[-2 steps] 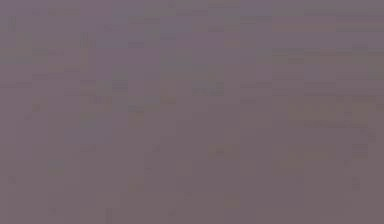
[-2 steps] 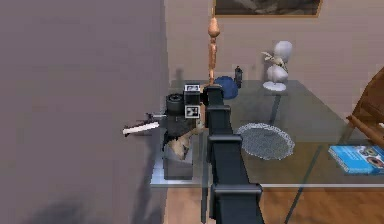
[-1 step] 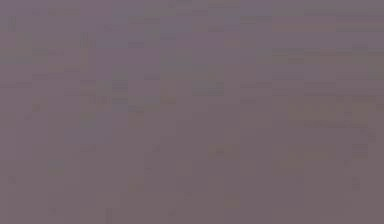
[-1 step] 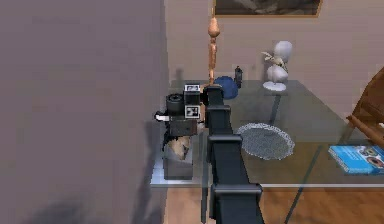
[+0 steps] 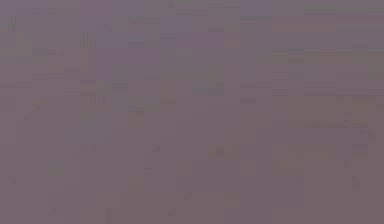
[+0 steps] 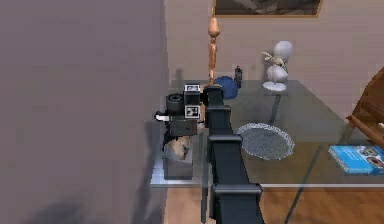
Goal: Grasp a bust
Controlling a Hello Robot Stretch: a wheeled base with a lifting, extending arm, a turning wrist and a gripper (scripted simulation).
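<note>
Facing the forward view is a plain mauve-grey wall [image 5: 192, 112]; a wall of the same colour takes up the arm side view's left half. Beyond it runs a beige wall [image 6: 186, 40] with a framed picture [image 6: 268, 6] at the top edge.

A glass table [image 6: 310, 115] spreads from the middle to the arm side view's right. The arm [image 6: 225, 170] rises over its near edge as a dark square bar. A wooden chair [image 6: 372, 108] shows at the right edge, beside the table.

On the glass lie a round silvery plate [image 6: 265, 141], just right of the arm, and a blue book [image 6: 357, 158] near the right edge. A dark box [image 6: 180, 160] with something tan in it sits at the table's near left corner.

The bust [image 6: 277, 62], white and upright, stands on the table's far side, well apart from the arm's end. Left of it a slim wooden figure [image 6: 213, 45] stands upright, with a small blue round thing [image 6: 229, 87] near its foot.

The gripper [image 6: 163, 115] sits at the arm's far end, above the dark box. I cannot tell whether it holds anything.
</note>
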